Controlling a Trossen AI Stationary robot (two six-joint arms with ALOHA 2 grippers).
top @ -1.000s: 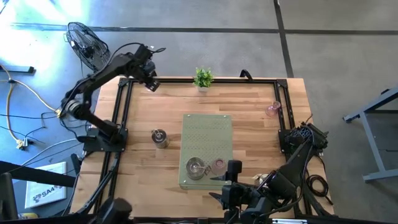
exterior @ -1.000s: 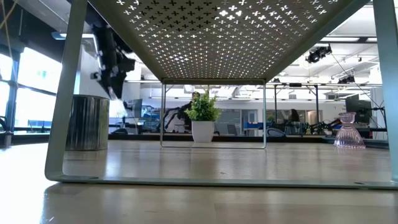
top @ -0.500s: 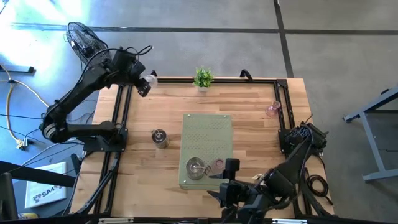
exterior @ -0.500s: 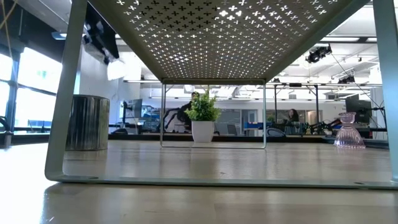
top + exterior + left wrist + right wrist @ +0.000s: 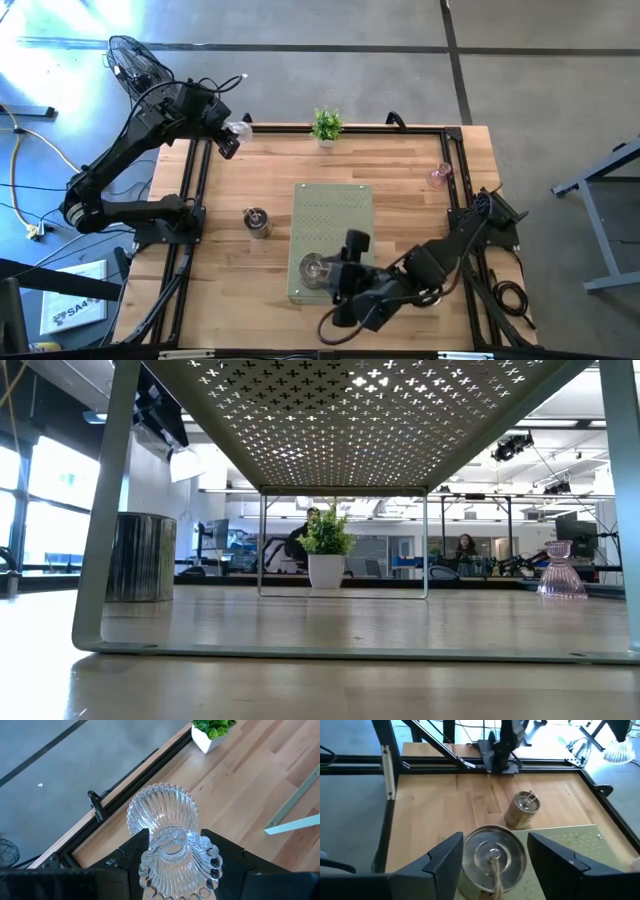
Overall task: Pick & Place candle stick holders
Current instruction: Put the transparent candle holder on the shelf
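The right gripper (image 5: 335,272), fingers spread and holding nothing, hovers over a silver holder (image 5: 314,268) on the near end of the green tray (image 5: 333,215); a silver cup (image 5: 257,222) stands on bare table (image 5: 400,180) just left of the tray. Far right, a pink holder (image 5: 439,176) sits by the rail; far left, the left gripper (image 5: 233,136) is clamped on a clear glass holder (image 5: 169,845) above the table edge, with the plant (image 5: 326,125) at the far edge.

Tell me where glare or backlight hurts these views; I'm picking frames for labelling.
High view: a bright patch washes out the floor at top left. Low view: bright windows backlight the room, leaving the perforated stand dim underneath. Left wrist view: evenly lit, the clear glass holder crisp. Right wrist view: the far corner is blown out.
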